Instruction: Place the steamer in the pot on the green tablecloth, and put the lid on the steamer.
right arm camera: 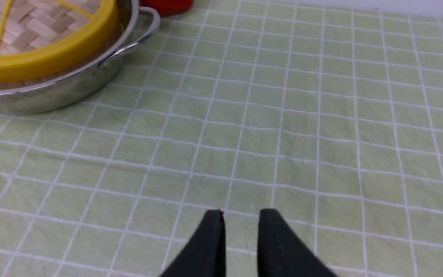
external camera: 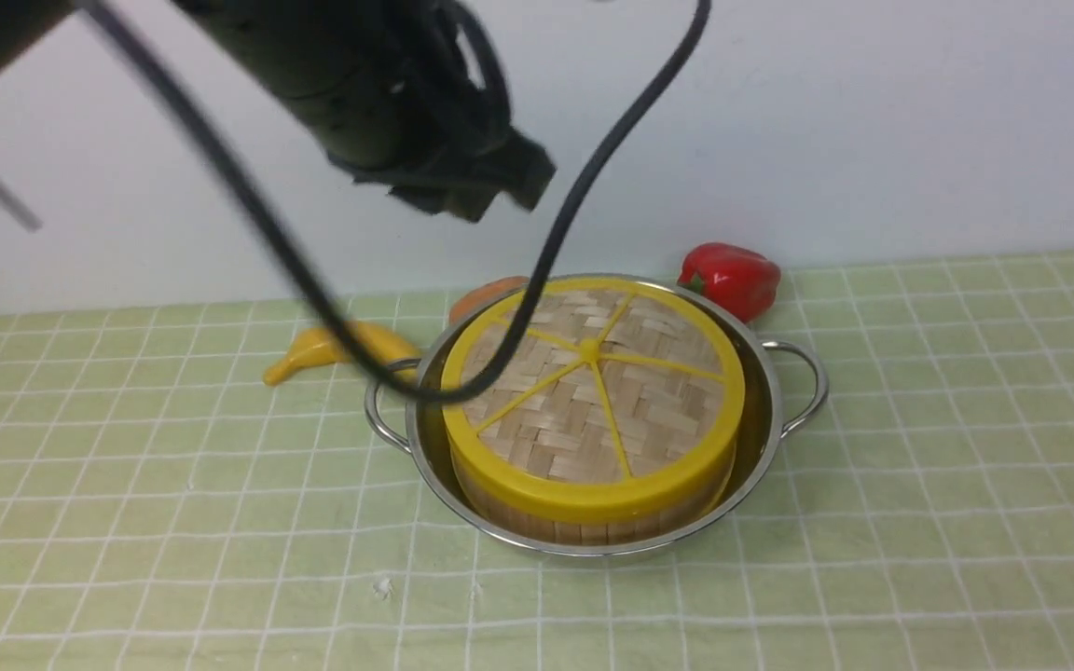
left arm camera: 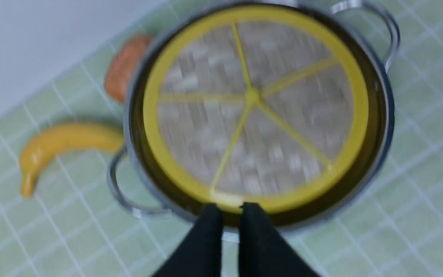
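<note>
Pot (external camera: 765,438): shiny steel, wide and shallow, two wire loop handles, resting on the green tablecloth (external camera: 947,485) over the bench.

Steamer (external camera: 584,529): bamboo slat wall showing below the lid, seated inside the pot, ringed by the pot's rim.

Lid (external camera: 593,391): woven bamboo disc, thick yellow rim, five yellow spokes from a centre hub; lying flat on top of the steamer, within the pot's rim.

Red pepper (external camera: 731,278): on the cloth just behind the pot, beside its right handle.

Banana (external camera: 332,352): yellow, on the cloth just beside the pot's left handle.

Orange item (external camera: 486,296): partly hidden behind the pot's far rim; kind not clear.

Left arm (external camera: 378,102): dark, blurred, raised high on the camera's side of the pot; black cable (external camera: 313,289) looping down in front of the lid.

Left gripper (left arm camera: 231,215): above the pot's edge, clear of the lid, fingers nearly together with a thin gap, holding nothing.

Right gripper (right arm camera: 240,223): over bare cloth, well apart from the pot, fingers a narrow gap apart, holding nothing.
</note>
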